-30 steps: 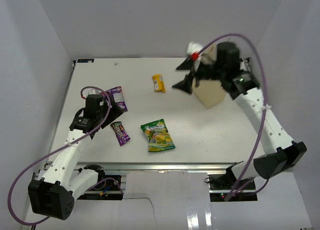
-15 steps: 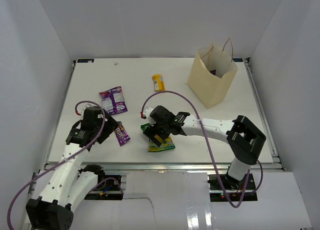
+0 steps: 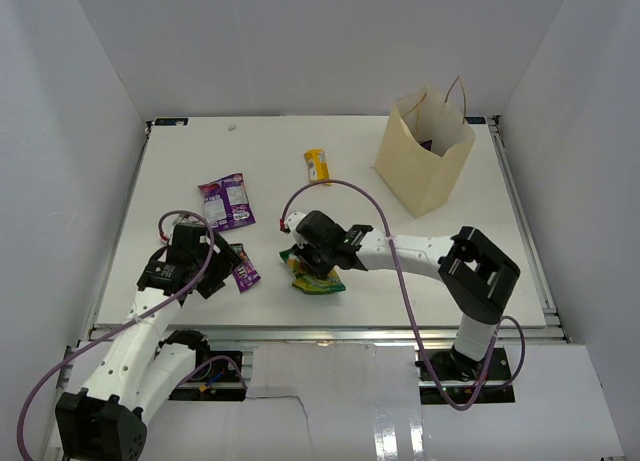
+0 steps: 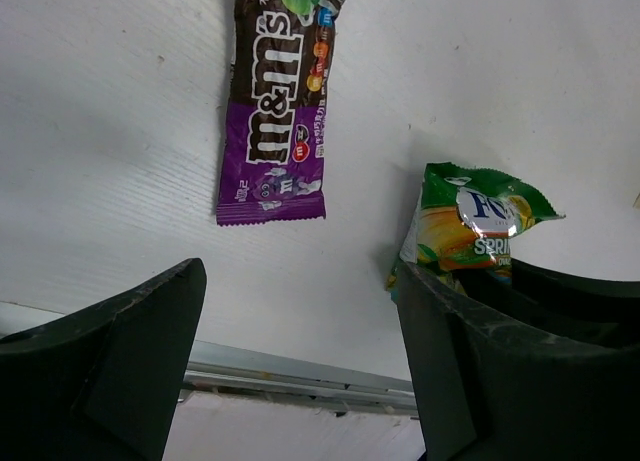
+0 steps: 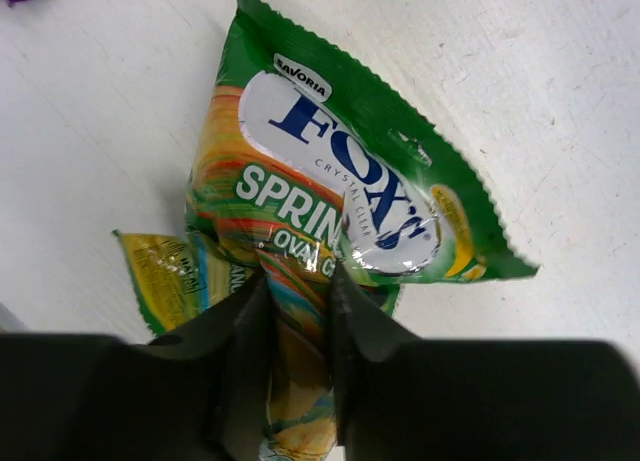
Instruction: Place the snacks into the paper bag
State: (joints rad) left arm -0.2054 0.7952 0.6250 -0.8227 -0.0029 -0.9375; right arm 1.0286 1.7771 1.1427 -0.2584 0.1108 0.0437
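Since half a second ago the right gripper point(image 5: 298, 291) has been closing on the green-yellow pack point(image 5: 340, 181). The pack is bunched up and pinched between the fingers, with its printed face fanning out ahead of the fingertips. The left gripper point(image 4: 297, 291) hangs spread wide, and a purple candy pack point(image 4: 280, 121) lies flat just ahead of it, untouched. The paper bag point(image 3: 420, 171) stands well beyond the right gripper.
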